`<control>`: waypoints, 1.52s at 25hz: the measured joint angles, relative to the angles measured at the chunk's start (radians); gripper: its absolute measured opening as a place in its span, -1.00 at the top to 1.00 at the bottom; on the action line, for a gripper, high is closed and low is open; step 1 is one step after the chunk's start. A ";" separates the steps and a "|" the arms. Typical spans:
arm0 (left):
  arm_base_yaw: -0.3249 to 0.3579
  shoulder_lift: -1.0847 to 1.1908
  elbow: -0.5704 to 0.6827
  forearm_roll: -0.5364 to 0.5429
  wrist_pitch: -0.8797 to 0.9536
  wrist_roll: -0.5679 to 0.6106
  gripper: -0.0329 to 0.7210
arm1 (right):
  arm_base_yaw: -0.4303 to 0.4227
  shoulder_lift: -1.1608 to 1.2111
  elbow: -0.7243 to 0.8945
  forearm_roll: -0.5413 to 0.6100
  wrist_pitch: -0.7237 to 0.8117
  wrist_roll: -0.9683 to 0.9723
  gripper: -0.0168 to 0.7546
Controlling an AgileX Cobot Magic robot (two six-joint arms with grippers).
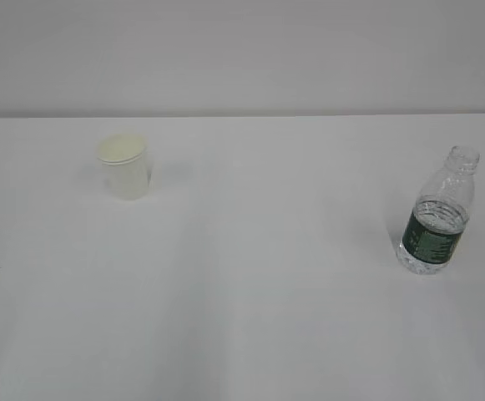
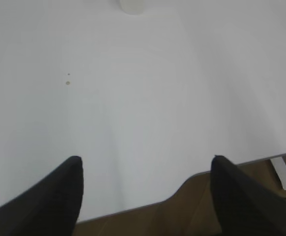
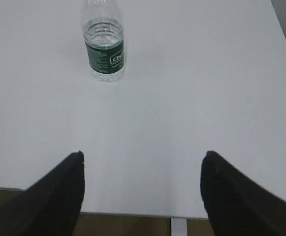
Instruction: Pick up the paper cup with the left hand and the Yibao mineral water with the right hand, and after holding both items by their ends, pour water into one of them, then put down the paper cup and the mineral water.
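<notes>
Both my grippers wide, empty: paper cup [image 2: 132, 6] upright at top edge ahead of left hand [image 2: 145, 196], Yibao mineral water [image 3: 104, 46] upright upper-left of right hand [image 3: 143, 194].

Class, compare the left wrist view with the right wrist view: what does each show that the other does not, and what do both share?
Only the left wrist view shows the paper cup, cut off at the top edge. Only the right wrist view shows the water bottle, upright with its green label. Both share the white table and an open, empty gripper: left gripper, right gripper.
</notes>
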 joint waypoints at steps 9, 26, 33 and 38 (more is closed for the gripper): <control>0.000 0.070 -0.020 0.000 -0.058 0.000 -0.63 | 0.000 0.043 0.000 0.012 -0.069 -0.006 -0.48; 0.000 0.142 -0.020 -0.004 -0.239 0.000 -0.63 | 0.000 0.085 0.000 0.030 -0.248 -0.009 -0.48; 0.000 0.167 -0.020 -0.006 -0.287 0.000 -0.63 | 0.000 0.085 0.049 0.033 -0.297 -0.009 -0.48; 0.000 0.169 0.015 -0.008 -0.327 0.007 -0.63 | 0.000 0.087 0.081 0.036 -0.335 -0.009 -0.48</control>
